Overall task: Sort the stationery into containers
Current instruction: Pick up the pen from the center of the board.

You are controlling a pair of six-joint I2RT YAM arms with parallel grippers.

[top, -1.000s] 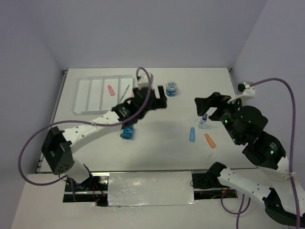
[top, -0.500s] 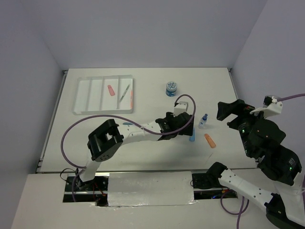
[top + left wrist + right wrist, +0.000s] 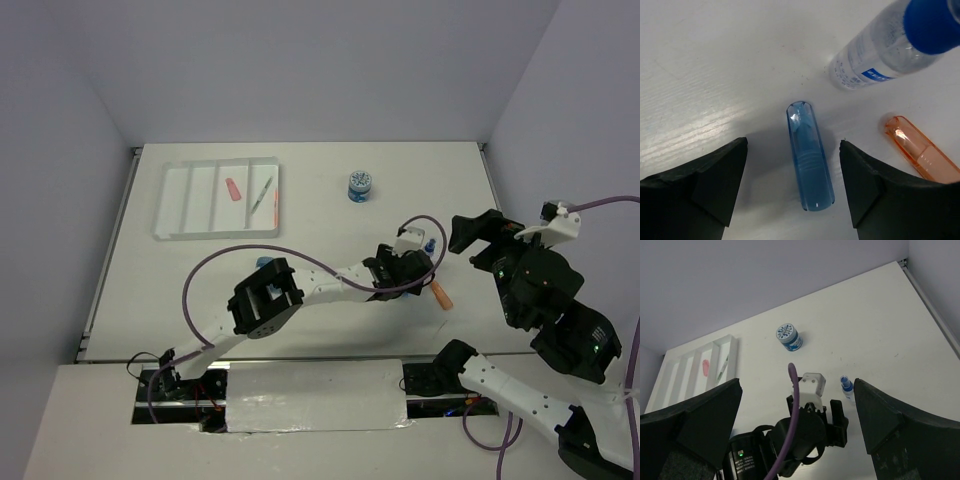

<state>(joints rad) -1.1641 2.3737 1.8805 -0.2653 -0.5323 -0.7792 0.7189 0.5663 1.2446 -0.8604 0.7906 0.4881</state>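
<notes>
One blue stubby piece (image 3: 810, 157) lies flat on the counter (image 3: 330, 225), between the fingers of my left pincer (image 3: 792, 150), which is spread wide on either side of it, touching and holding nothing. Just right of it lies the orange stubby piece (image 3: 922, 150), with a small blue-capped bottle (image 3: 880, 55) just beyond. My right pincer (image 3: 797, 390) hangs fully spread and empty. The tray (image 3: 172, 200) at far left holds the pink piece (image 3: 232, 189), grey-green pen (image 3: 262, 193) and orange pen (image 3: 276, 205). I judge both stubs, the far jar (image 3: 360, 186) and the near spool (image 3: 263, 263) remain unsorted.
</notes>
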